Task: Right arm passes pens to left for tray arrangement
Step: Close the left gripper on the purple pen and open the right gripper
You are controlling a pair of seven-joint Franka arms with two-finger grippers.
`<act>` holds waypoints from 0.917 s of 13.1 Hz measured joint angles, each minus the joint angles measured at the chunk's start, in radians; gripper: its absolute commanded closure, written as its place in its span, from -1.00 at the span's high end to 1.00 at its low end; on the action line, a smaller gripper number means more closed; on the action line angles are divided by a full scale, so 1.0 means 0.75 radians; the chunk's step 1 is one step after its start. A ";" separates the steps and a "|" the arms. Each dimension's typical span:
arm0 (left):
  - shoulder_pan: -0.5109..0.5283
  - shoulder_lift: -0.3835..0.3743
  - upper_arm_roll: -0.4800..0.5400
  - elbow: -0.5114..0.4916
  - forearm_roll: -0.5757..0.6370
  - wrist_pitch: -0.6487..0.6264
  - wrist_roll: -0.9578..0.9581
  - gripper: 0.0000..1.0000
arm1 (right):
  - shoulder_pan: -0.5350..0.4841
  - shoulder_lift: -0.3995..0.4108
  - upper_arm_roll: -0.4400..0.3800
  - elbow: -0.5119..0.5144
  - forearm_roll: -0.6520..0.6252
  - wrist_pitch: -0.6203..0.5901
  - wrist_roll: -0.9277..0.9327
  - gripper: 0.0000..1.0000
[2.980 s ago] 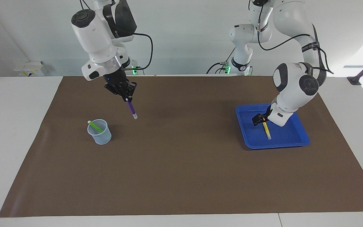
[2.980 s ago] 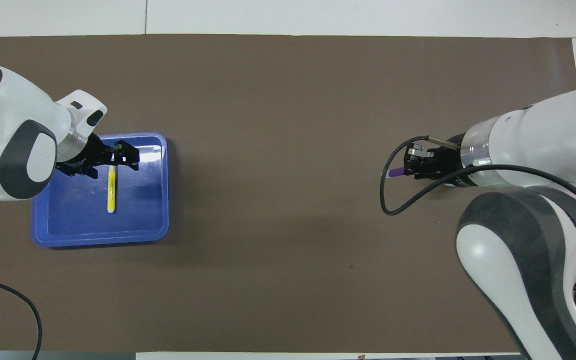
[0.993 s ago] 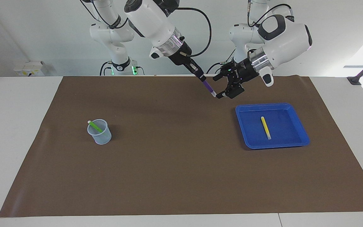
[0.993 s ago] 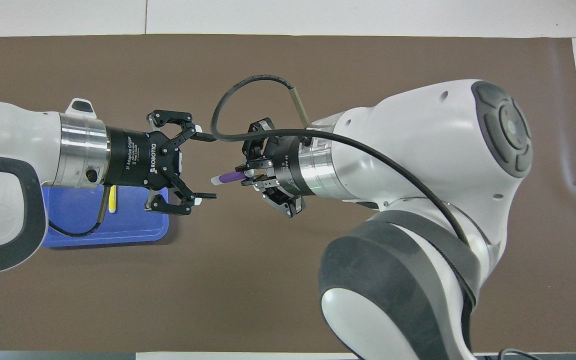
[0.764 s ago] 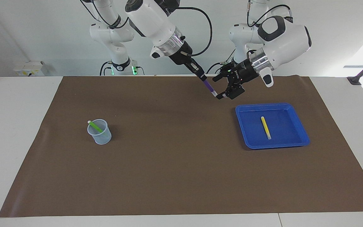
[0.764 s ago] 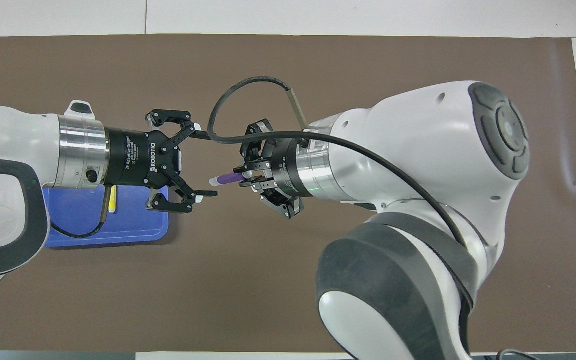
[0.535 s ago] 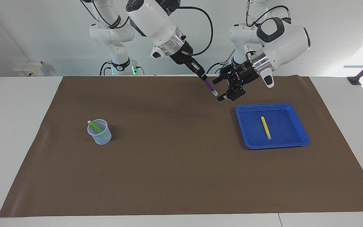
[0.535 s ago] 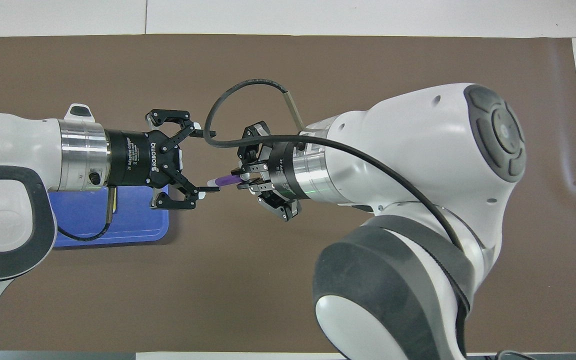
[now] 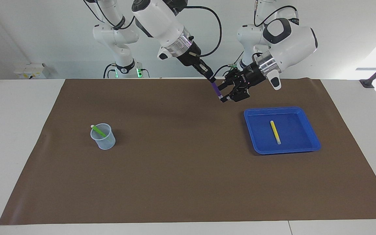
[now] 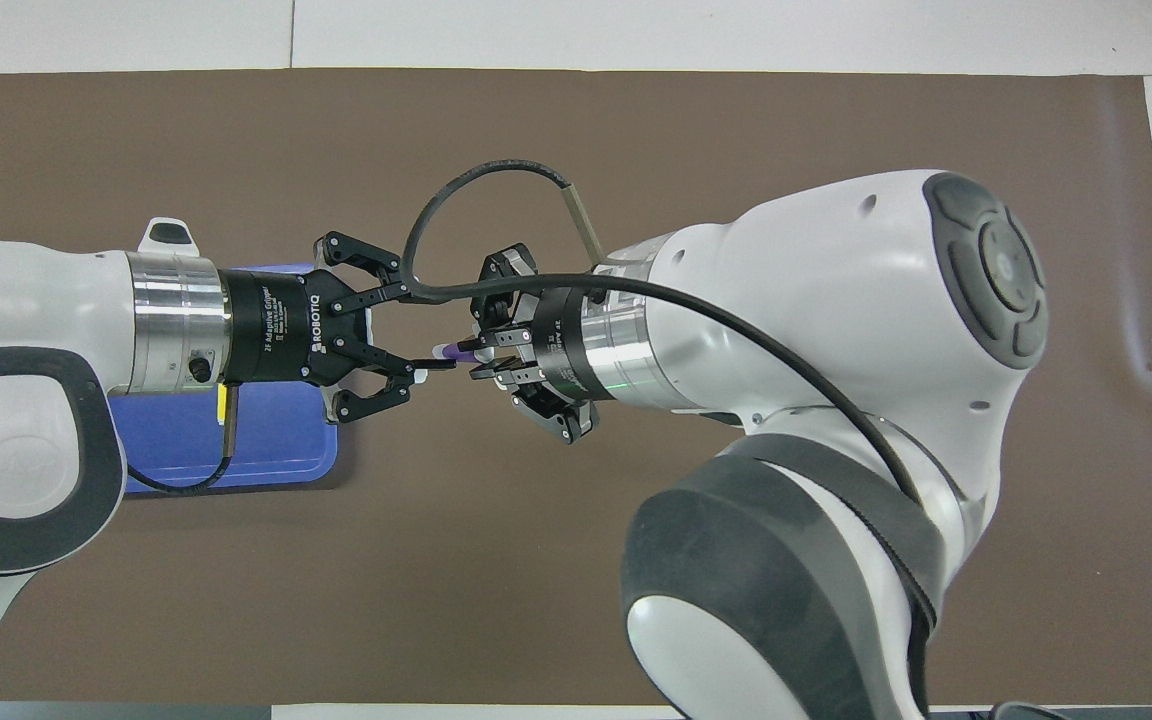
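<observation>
Now facing view: handover step. Right gripper (image 9: 211, 79) clamping purple pen (image 9: 216, 90) upper end, pen hanging below it; left gripper (image 9: 224, 93) flanking lower end, grip uncertain. Tray (image 9: 312, 143) below left gripper.

Overhead view: left gripper (image 10: 423, 366) fingers narrowing around whitish tip. Next probably calling for firm left grip before right releases.

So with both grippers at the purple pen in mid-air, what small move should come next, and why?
Probably the left gripper should finish closing on the purple pen. Its fingers straddle the pen's lower end, while the right gripper is shut on the upper end, above the mat beside the tray.
</observation>
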 measured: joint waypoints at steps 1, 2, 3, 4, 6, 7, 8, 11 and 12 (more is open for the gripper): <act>0.000 -0.001 0.000 0.000 0.000 0.000 0.002 0.06 | 0.000 0.000 0.000 0.000 0.000 0.000 0.000 -1.00; -0.001 -0.001 0.000 -0.001 0.000 0.000 0.007 0.30 | 0.000 0.000 0.000 0.000 0.000 0.000 0.000 -1.00; -0.001 -0.003 0.001 -0.001 -0.001 -0.006 0.022 0.49 | 0.001 0.000 0.001 0.000 0.000 0.000 0.000 -1.00; -0.002 -0.011 0.001 -0.001 -0.002 -0.029 0.044 0.65 | 0.002 0.000 0.002 0.000 0.000 0.000 0.000 -1.00; -0.002 -0.032 0.005 -0.002 -0.002 -0.068 0.058 0.66 | 0.005 0.000 0.006 0.000 0.000 0.000 0.000 -1.00; -0.002 -0.043 0.006 -0.006 -0.002 -0.073 0.058 0.66 | 0.005 0.000 0.013 0.000 0.000 0.000 0.000 -1.00; -0.002 -0.051 0.006 -0.019 -0.007 -0.074 0.058 0.66 | 0.005 0.000 0.017 0.000 0.000 0.001 0.000 -1.00; 0.006 -0.095 0.012 -0.119 -0.133 -0.048 0.073 0.66 | 0.005 0.000 0.020 0.000 0.000 0.013 0.000 -1.00; 0.017 -0.113 0.016 -0.156 -0.175 -0.046 0.093 0.66 | 0.005 0.000 0.021 0.001 0.000 0.014 0.000 -1.00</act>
